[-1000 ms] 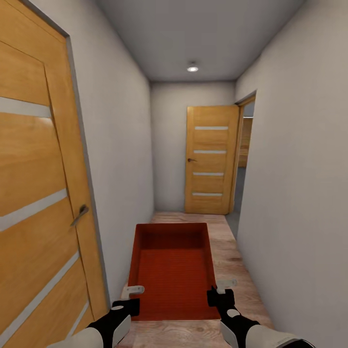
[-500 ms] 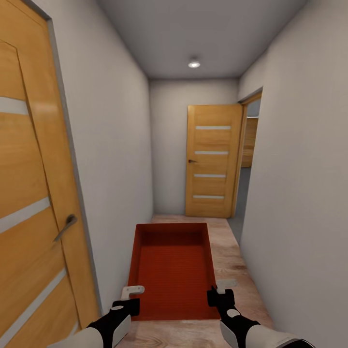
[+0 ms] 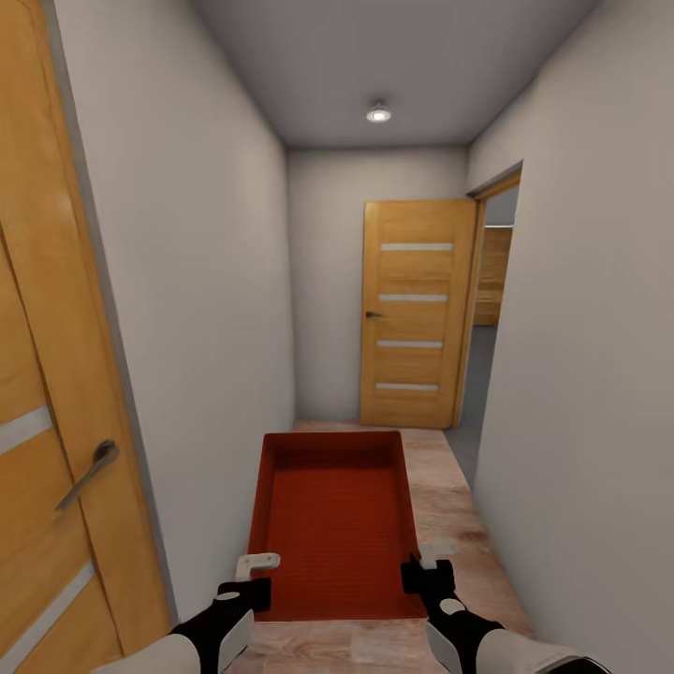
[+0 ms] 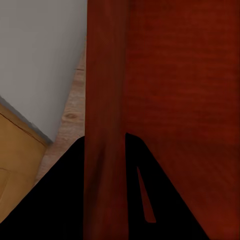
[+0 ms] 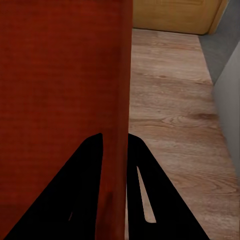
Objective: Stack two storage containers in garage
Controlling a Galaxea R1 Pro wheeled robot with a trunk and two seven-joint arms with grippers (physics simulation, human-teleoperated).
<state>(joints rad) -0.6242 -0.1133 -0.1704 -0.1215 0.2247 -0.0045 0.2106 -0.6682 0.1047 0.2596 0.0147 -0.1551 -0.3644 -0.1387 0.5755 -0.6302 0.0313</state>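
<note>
One orange-red rectangular open-top plastic storage container (image 3: 334,524) is in view, held out in front of the robot above the light wood-plank floor (image 3: 449,524) of a narrow white-walled corridor. Its inside is bare. Two grippers carry it. The left gripper (image 3: 251,578) is clamped on the container's left wall near the closest corner, and in the left wrist view the wall (image 4: 104,125) runs straight between the two dark fingers (image 4: 65,195). The right gripper (image 3: 426,566) is clamped on the right wall in the same way; the right wrist view shows that wall (image 5: 120,100) pinched between its fingers (image 5: 82,190).

Two wood-panelled doors with pale horizontal strips show. One door (image 3: 47,421) stands close on the left, cut off by the picture's edge, with a metal lever handle (image 3: 89,473). The other door (image 3: 417,314) stands swung open at the far end beside an opening in the right wall. Through that opening a strip of grey floor (image 3: 465,440) and some wooden panelling can be seen, but the room beyond is mostly hidden by the wall. One round ceiling lamp (image 3: 378,114) glows overhead. The container's near wall is partly hidden behind the grippers, and both forearms are cut off at the bottom edge.
</note>
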